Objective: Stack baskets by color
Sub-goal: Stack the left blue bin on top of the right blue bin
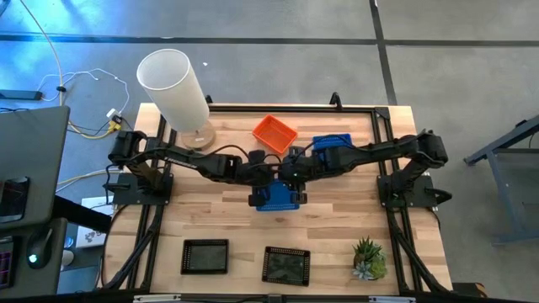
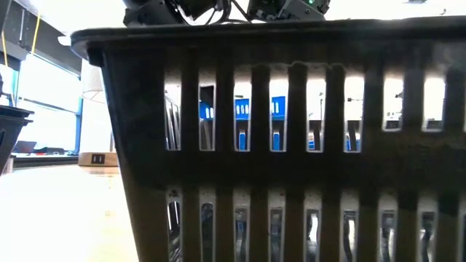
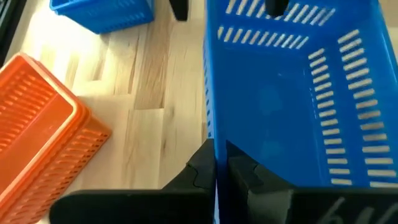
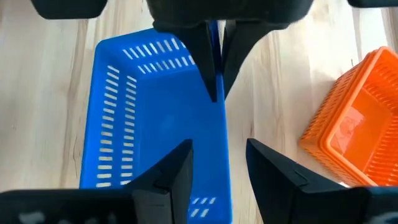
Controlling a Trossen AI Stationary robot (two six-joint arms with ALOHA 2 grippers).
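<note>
Left hand point(image 3: 214, 177) is pinching the blue basket's point(image 1: 276, 198) wall at surface point(image 1: 227, 223) centre. Right hand point(image 4: 217, 168) is straddling the same wall, fingers parted. Orange basket point(image 1: 274, 134) is sitting at 12 o'clock, second blue basket point(image 1: 330, 143) at 1 o'clock.

This looks like a robotics lab or test workspace set in a large open room: a light wooden table point(image 1: 227, 223) framed by black metal rails stands on a bare grey concrete floor point(image 1: 438, 76) crossed by dark seams, with two dark robot arms bolted to its sides. Loose cables point(image 1: 80, 84) trail across the floor to a power strip, and a dark desk with equipment point(image 1: 29, 185) sits at one side. The level view across the table shows tall bright windows point(image 2: 44, 102) behind, more like an industrial or office hall than a home.
</note>
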